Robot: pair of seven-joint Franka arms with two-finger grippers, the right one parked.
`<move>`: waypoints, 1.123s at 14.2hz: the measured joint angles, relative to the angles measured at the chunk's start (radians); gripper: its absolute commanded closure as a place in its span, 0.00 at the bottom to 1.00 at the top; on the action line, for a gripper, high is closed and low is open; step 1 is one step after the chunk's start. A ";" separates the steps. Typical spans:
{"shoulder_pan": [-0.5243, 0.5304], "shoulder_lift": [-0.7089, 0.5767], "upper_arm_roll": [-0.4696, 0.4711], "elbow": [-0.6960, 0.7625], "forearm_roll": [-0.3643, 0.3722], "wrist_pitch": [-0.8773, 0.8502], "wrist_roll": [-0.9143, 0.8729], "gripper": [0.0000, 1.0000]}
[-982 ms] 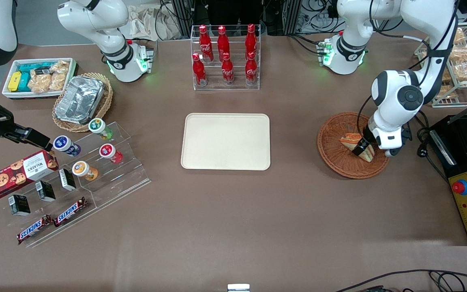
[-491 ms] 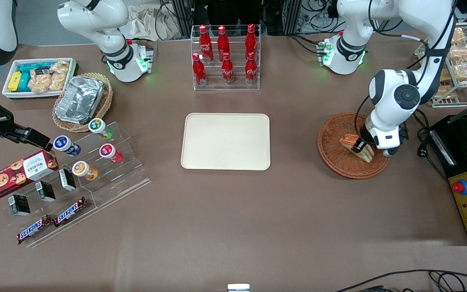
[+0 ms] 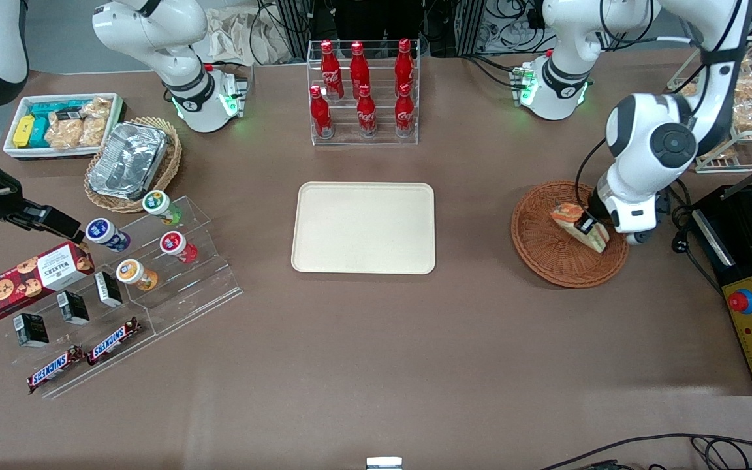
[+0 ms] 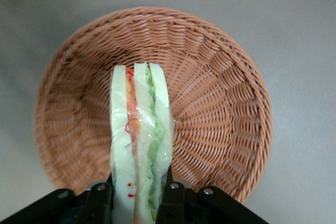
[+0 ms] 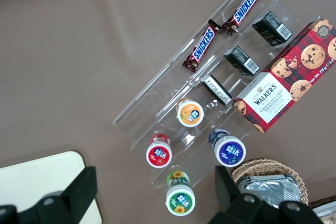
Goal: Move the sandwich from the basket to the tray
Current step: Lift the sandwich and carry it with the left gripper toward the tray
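The fingers (image 4: 101,203) are closed on the sandwich (image 4: 140,145), clamping its pale bread faces from either side. The sandwich is held by the gripper (image 3: 586,225) above the basket (image 3: 546,251). The tray (image 3: 363,228) is seen well apart, toward the parked arm's end.

You'll find the hand (image 3: 586,225) at the working arm's end of the tabletop (image 3: 376,365). Farther from the front camera than it, toward the middle, stands a clear rack of red cola bottles (image 3: 363,91). Well apart from it, toward the parked arm's end, lie a foil container (image 3: 129,160) in a tan wicker basket (image 3: 172,163), a stepped acrylic stand (image 3: 187,287), Snickers bars (image 3: 82,358) and a Walkers cookie box (image 3: 30,279).
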 measured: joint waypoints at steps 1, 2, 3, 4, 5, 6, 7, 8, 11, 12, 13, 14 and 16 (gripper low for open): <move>-0.001 -0.022 -0.004 0.045 0.000 -0.095 0.012 0.98; -0.002 -0.042 -0.009 0.104 0.000 -0.201 0.031 0.98; -0.002 -0.061 -0.012 0.172 0.000 -0.304 0.054 0.98; -0.003 -0.075 -0.015 0.241 0.000 -0.396 0.081 0.98; -0.003 -0.086 -0.017 0.306 0.000 -0.472 0.112 0.98; -0.003 -0.092 -0.021 0.364 0.000 -0.529 0.144 0.98; -0.004 -0.094 -0.024 0.414 -0.001 -0.572 0.174 0.98; -0.004 -0.094 -0.027 0.458 -0.001 -0.608 0.204 0.98; -0.004 -0.094 -0.041 0.564 -0.002 -0.699 0.306 0.98; -0.004 -0.094 -0.054 0.594 -0.003 -0.723 0.342 0.97; -0.004 -0.095 -0.074 0.619 -0.004 -0.736 0.370 0.97; -0.005 -0.096 -0.104 0.637 -0.005 -0.744 0.389 0.97; -0.007 -0.096 -0.175 0.649 -0.027 -0.748 0.402 0.97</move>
